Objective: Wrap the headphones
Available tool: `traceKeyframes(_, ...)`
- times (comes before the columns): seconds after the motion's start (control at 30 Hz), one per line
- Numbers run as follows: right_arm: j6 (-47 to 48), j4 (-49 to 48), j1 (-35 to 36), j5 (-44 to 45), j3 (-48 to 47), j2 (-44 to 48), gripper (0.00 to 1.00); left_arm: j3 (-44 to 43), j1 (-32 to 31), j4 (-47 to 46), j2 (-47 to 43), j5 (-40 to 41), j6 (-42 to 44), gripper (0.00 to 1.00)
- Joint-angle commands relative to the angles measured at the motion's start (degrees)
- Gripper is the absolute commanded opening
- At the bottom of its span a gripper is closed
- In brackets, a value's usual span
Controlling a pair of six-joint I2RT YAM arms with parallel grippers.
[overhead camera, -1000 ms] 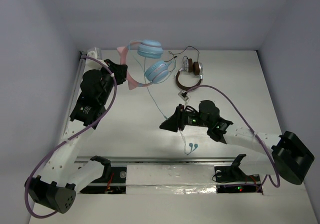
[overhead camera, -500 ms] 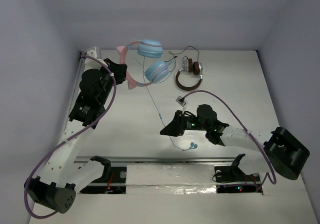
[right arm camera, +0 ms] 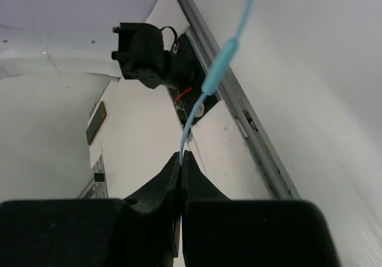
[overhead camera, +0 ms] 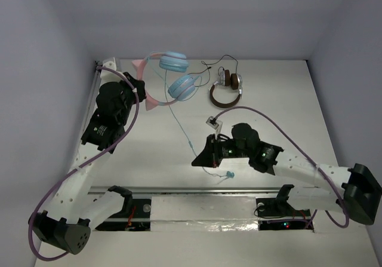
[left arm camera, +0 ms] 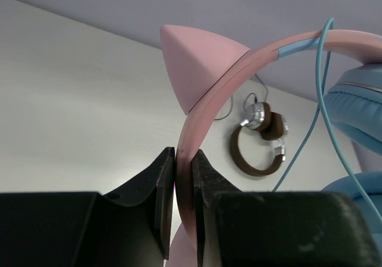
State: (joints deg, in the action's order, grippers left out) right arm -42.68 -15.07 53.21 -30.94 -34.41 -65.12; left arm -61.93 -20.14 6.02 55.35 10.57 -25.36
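Toward the far left of the table (overhead camera: 286,100), we see the left gripper (left arm camera: 182,159) pinching the pink headband (left arm camera: 206,109) of the headphones (overhead camera: 173,76). Its two fingers press against opposite faces of the band, just below a pink cat-ear point. From the top view, the headphones appear raised off the surface and tilted, with both light blue cups (overhead camera: 182,86) lying to the right of that gripper. We trace the thin blue cable (overhead camera: 179,120) from the cups toward the near edge, in a nearly straight line, to the right gripper (overhead camera: 198,159), which sits near the middle front of the table. From the right wrist view, we find that gripper's fingers pressed together on the cable, with a small inline capsule (right arm camera: 218,76) on the strand beyond the tips. Past the right gripper, the loose end (overhead camera: 227,174) of the cable lies on the table in a small curl, near the metal rail (overhead camera: 179,190). We also mark a brown pair (overhead camera: 227,91) with a dark cord, resting on the table to the right of the blue cups and apart from them.
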Motion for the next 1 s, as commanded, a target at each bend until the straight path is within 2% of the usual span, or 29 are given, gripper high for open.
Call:
traceKeyframes(0.0, 6.19, 17.94, 2.15, 6.06, -10.11, 3.24, 0.0, -0.65, 0.28, -1.2, -1.39, 5.33, 1.45, 0.0)
traceKeyframes(0.1, 9.35, 30.67, 3.3, 9.4, -17.4, 1.85, 0.0, 0.84, 0.28, 1.26, -1.39, 5.6, 1.63, 0.0)
traceKeyframes(0.33, 16.65, 45.2, 4.45, 14.84, -31.04, -1.94, 0.0, 3.48, -0.77, 6.45, -2.0, 7.89, 3.3, 0.0)
traceKeyframes(0.53, 20.52, 51.09, 4.45, 18.28, -38.7, -5.1, 0.0, 7.26, -4.29, 10.06, -1.21, 8.76, 4.27, 0.0)
traceKeyframes(0.77, 23.78, 56.81, 4.45, 18.37, -46.96, -9.58, 0.0, 9.28, -10.44, 12.17, 1.6, 9.91, 4.45, 0.0)
traceKeyframes(0.97, 26.5, 61.74, 4.97, 17.84, -53.38, -12.04, 0.0, 10.43, -12.73, 11.56, 5.11, 6.66, 4.27, 0.0)
